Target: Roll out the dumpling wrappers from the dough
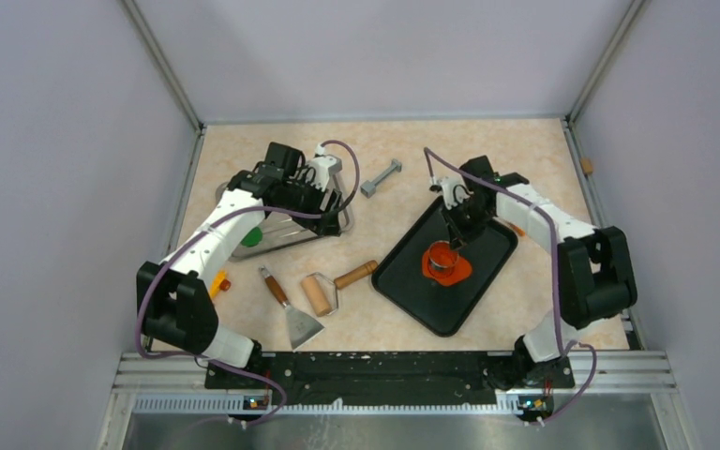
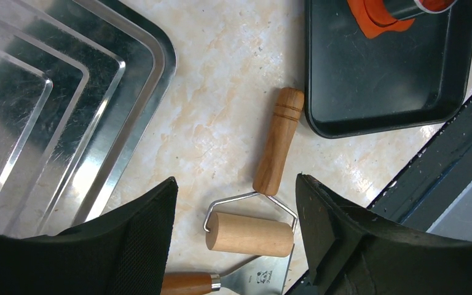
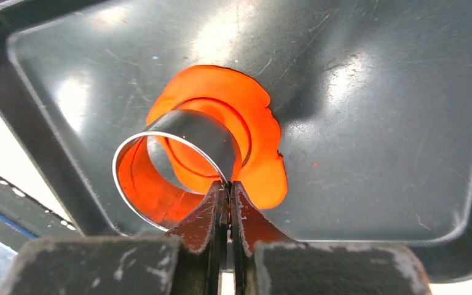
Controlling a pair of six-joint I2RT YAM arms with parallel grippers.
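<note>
Over on the black tray (image 1: 436, 309), the dough (image 3: 264, 166) lies as a flat, ragged orange sheet, and a metal ring (image 3: 206, 132) is held tilted just above it. Right gripper (image 3: 228, 195) is pinched tight on the ring's near wall. Left gripper (image 2: 236, 187) hangs spread wide with nothing in it, above the wooden roller (image 2: 250, 233) and just beside the silver tray (image 2: 129, 86).
</note>
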